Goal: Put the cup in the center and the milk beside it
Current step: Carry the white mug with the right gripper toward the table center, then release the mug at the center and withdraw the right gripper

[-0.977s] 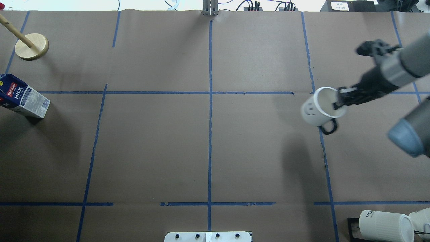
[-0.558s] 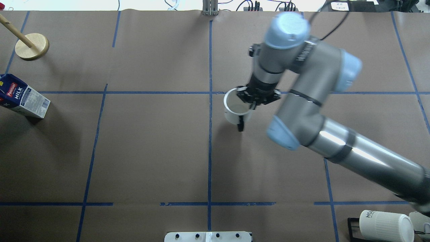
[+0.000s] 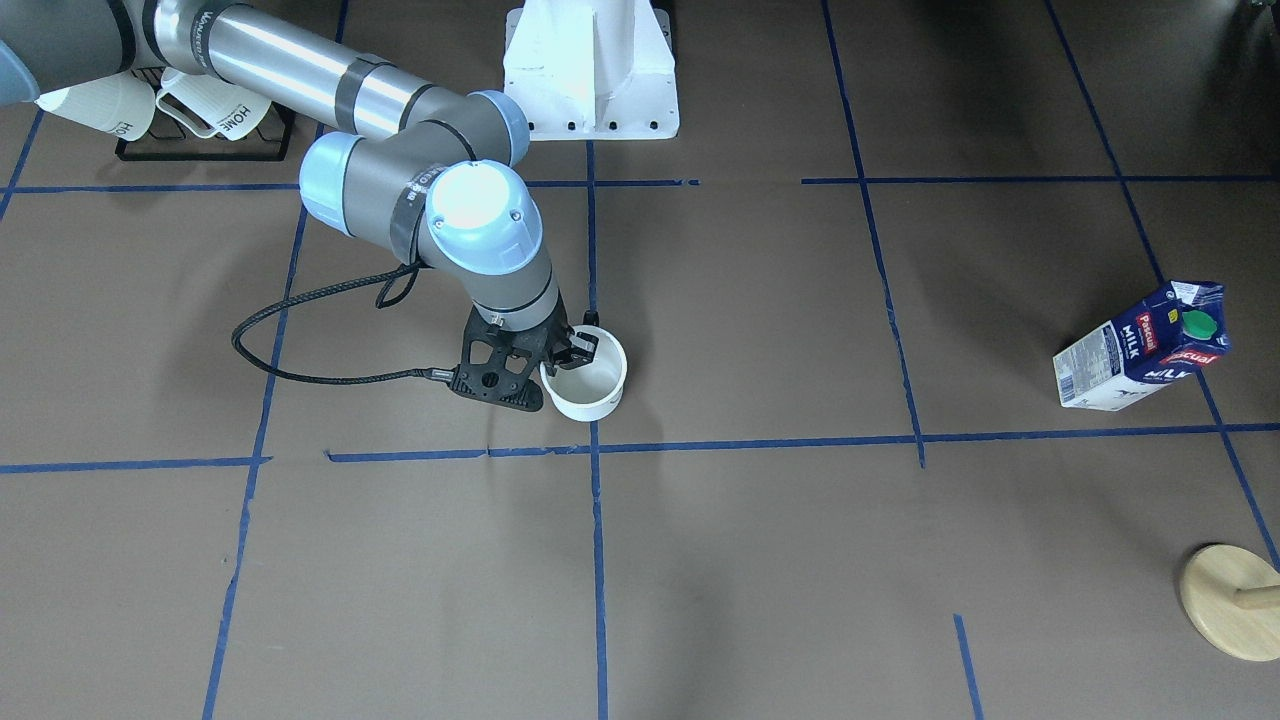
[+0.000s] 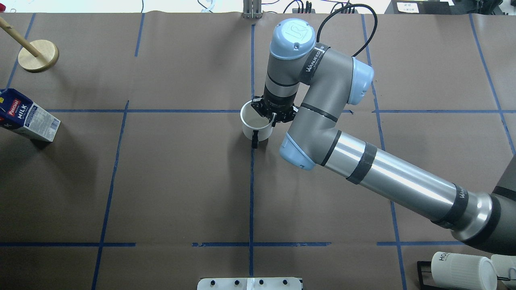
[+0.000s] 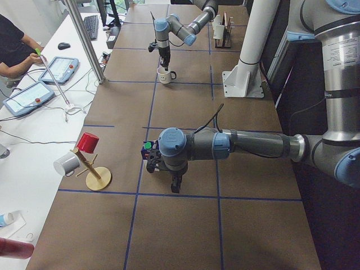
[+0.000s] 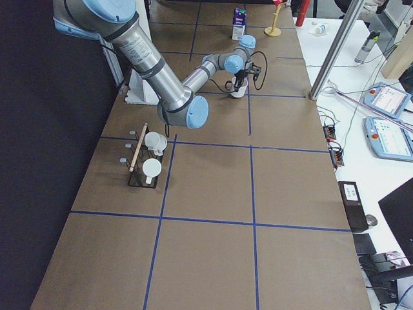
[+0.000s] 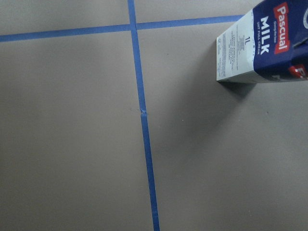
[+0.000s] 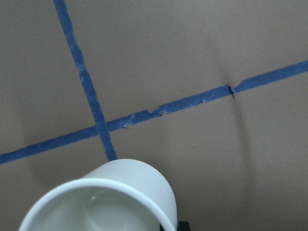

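Front-facing view: the right end effector (image 3: pixel 572 350) pinches the left-side rim of the cup (image 3: pixel 588 388), one finger inside the wall and one outside. The cup sits upright, just on the robot's side of the center (image 3: pixel 594 446), its base straddling the lengthwise tape line. The milk (image 3: pixel 1140 350) stands well apart near the view's right edge, with a round wooden stand base (image 3: pixel 1228 600) nearer the camera. White mugs (image 3: pixel 100 105) hang on a rack by the robot.

Overhead view: the cup (image 4: pixel 254 125) lies just below the center (image 4: pixel 252 111), its black handle pointing towards the robot. The right end effector (image 4: pixel 273 116) clamps the rim on the cup's right side. The milk (image 4: pixel 28 117) is at the far left edge of the bench (image 4: pixel 181 181).

Left side view: the far arm holds the cup (image 5: pixel 164 75), smiley face showing, down at the bench. The near arm's left end effector (image 5: pixel 153 163) sits in front of the milk's green cap (image 5: pixel 147 145); I cannot tell whether its fingers are spread or together.

Right side view: the cup (image 6: pixel 239 91) is under the right end effector (image 6: pixel 240 81); the milk (image 6: pixel 239 14) is far beyond.

Left wrist view: the milk (image 7: pixel 260 45) fills the upper right corner.

Right wrist view: the cup (image 8: pixel 110 202) is at the bottom, the center (image 8: pixel 102 129) just beyond it.
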Tool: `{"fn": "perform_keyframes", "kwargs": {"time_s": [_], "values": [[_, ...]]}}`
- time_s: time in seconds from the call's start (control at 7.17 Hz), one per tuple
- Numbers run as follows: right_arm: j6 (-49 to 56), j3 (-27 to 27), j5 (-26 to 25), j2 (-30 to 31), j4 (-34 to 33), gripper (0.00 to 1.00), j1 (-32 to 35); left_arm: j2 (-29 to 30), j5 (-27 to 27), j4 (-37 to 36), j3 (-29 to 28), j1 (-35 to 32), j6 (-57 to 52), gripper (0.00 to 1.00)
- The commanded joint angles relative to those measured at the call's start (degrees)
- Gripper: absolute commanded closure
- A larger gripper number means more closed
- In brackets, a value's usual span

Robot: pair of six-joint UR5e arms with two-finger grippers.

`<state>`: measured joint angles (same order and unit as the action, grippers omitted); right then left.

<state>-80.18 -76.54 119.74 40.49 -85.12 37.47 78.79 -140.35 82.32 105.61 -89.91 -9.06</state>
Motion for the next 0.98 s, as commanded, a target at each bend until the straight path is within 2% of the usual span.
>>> {"fn": "perform_keyframes", "kwargs": {"time_s": [0.0, 0.14, 0.28, 0.42, 0.56, 0.84], "values": [[-0.59, -1.75, 0.14, 0.73, -0.04, 0.00, 0.14, 0.14, -0.01, 0.20, 0.21, 0.00, -0.08, 0.00], [-0.42, -10.90, 0.92, 4.74, -3.70, 0.00, 1.97, 0.57, -0.01, 0.47, 1.26, 0.00, 0.35, 0.00], [0.11, -24.74, 1.54, 13.83, -4.87, 0.00, 4.34, 2.75, 0.25, 1.34, 1.88, 1.57, 7.75, 0.00], [1.50, -33.67, 3.46, 22.27, -4.44, 0.00, 7.06, 6.69, 0.95, 2.48, 1.97, 4.45, 13.74, 0.00], [7.00, -37.76, 6.70, 28.45, -4.53, 0.00, 10.91, 11.08, 2.17, 1.71, 1.45, 8.05, 15.11, 0.00], [23.41, -40.95, 8.66, 39.10, -4.09, 0.00, 17.78, 18.13, 5.34, 1.61, -1.88, 12.37, 23.00, 0.00]]}}
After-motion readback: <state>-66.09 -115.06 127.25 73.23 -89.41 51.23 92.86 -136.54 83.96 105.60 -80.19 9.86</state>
